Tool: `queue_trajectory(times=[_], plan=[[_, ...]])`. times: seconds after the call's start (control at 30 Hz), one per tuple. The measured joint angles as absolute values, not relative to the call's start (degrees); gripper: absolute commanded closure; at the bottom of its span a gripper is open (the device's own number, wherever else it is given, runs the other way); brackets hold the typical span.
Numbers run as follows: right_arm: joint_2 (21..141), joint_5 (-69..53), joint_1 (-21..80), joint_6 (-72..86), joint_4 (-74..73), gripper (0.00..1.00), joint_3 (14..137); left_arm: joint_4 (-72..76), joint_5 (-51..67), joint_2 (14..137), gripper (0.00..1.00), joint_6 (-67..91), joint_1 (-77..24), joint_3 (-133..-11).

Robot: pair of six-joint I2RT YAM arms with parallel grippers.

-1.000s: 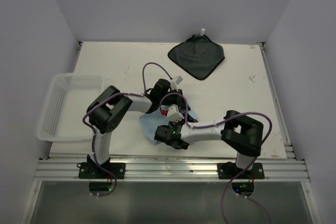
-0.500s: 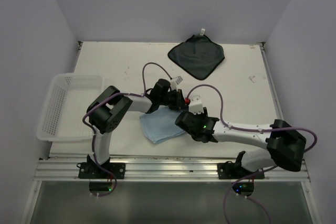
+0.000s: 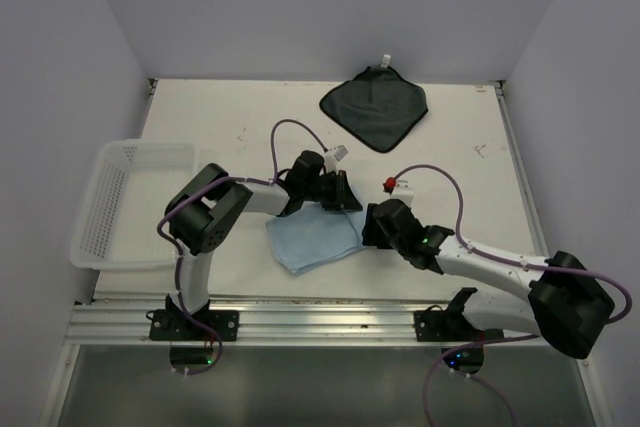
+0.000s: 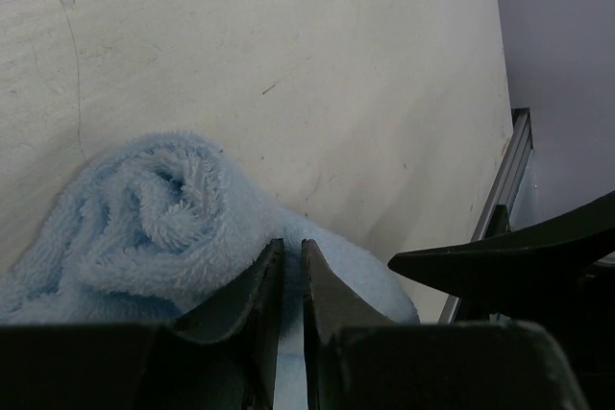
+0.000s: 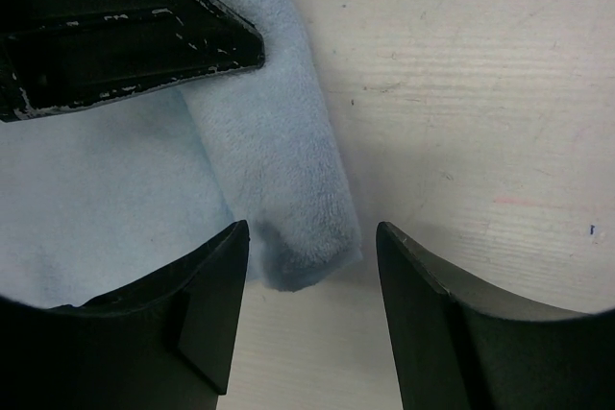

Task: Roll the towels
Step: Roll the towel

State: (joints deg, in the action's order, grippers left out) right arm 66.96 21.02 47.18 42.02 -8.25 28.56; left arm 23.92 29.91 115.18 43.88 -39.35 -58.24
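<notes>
Left gripper, nearly closed, pinches the soft light-blue rolled towel at frame centre. Right gripper stands open, empty.

bare table between dark towel and blue towel, basket along left edge

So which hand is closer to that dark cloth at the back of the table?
Left. The left hand grips the rolled far edge of the blue towel, in front of the dark cloth; the right hand is open at the roll's right end, farther toward the front.
</notes>
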Motion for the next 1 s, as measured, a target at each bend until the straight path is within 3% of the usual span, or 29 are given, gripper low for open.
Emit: queue_trajectory(times=[0.4,0.8,1.0], plan=[[71.53,18.02,45.43,42.46,-4.25,0.45,27.57,23.29,29.98,114.93,0.83,43.81,-39.00,-58.26],[73.01,17.43,45.25,42.96,-0.27,0.93,26.68,23.09,30.26,114.91,0.83,43.81,-38.65,-58.26],[73.01,17.91,45.32,42.15,-0.23,1.00,26.68,22.96,30.30,114.74,0.77,43.79,-38.61,-58.26]])
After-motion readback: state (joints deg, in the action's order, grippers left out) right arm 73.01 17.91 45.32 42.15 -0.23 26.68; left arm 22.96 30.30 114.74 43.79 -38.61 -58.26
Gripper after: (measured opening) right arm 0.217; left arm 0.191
